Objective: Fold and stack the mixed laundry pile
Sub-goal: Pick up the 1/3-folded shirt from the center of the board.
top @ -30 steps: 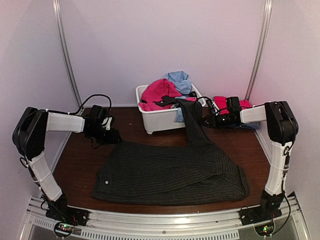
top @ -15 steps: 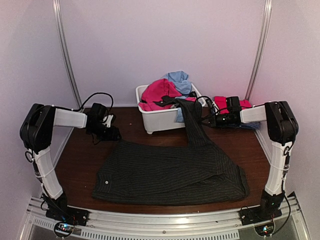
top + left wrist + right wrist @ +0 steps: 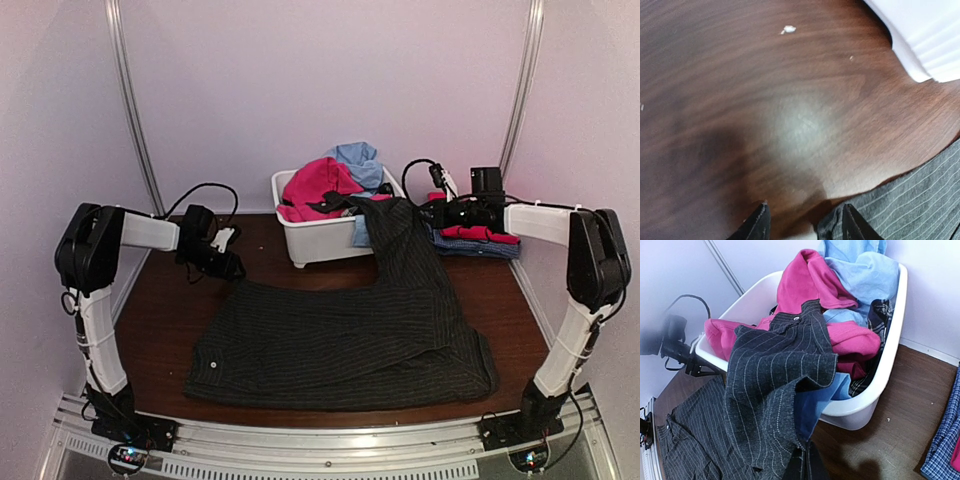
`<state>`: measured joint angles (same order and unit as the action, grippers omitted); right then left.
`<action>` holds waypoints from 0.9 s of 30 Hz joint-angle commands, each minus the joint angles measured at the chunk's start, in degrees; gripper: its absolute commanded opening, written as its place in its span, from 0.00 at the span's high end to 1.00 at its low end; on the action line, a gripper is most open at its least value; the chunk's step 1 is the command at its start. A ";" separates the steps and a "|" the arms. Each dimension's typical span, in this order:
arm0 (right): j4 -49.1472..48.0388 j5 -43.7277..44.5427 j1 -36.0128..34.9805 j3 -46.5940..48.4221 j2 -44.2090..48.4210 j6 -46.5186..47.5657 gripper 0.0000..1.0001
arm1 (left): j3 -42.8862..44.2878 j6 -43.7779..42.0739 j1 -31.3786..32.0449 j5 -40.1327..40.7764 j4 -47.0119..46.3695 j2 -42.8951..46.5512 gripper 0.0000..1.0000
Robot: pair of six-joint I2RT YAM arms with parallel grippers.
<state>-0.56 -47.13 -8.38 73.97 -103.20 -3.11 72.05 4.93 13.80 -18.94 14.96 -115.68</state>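
A black pinstriped garment (image 3: 340,340) lies spread over the brown table, one end raised toward the white tub (image 3: 320,245). My right gripper (image 3: 425,213) is shut on that raised end; the right wrist view shows the fingers (image 3: 807,457) pinching the pinstriped edge (image 3: 775,380) beside a blue cloth (image 3: 815,405) hanging over the tub rim. The tub holds pink-red (image 3: 318,185), light blue (image 3: 358,160) and checked (image 3: 880,315) garments. My left gripper (image 3: 235,268) is open at the garment's far left corner, low over the table (image 3: 805,210), one finger over the pinstriped edge (image 3: 920,195).
A folded pink-red piece on a blue checked shirt (image 3: 480,238) lies at the back right, under my right arm; the shirt's edge shows in the right wrist view (image 3: 945,440). The tub corner (image 3: 925,30) is just beyond my left gripper. Walls enclose the table.
My right gripper has risen and moved back and right, lifting the pinstriped end higher beside the tub. My left gripper has come down at the garment's corner.
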 commanded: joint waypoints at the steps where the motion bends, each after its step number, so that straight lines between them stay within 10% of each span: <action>1: 2.82 4.88 -0.32 1.10 0.41 -0.73 1.00 | 3.67 -5.17 -0.62 -6.84 1.37 -2.32 0.51; 14: 5.03 7.18 -0.32 4.13 -1.79 -1.37 1.00 | 6.01 -9.67 -0.53 -3.94 9.97 -4.61 0.64; 27: 6.92 10.71 -0.40 11.75 -5.88 -3.13 1.00 | 6.01 -7.10 -0.60 -5.75 5.63 -2.71 1.00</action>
<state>5.80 -39.00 -8.38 81.01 -107.72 -5.43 78.13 -3.84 13.50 -24.71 22.83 -119.66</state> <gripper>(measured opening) 0.004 0.010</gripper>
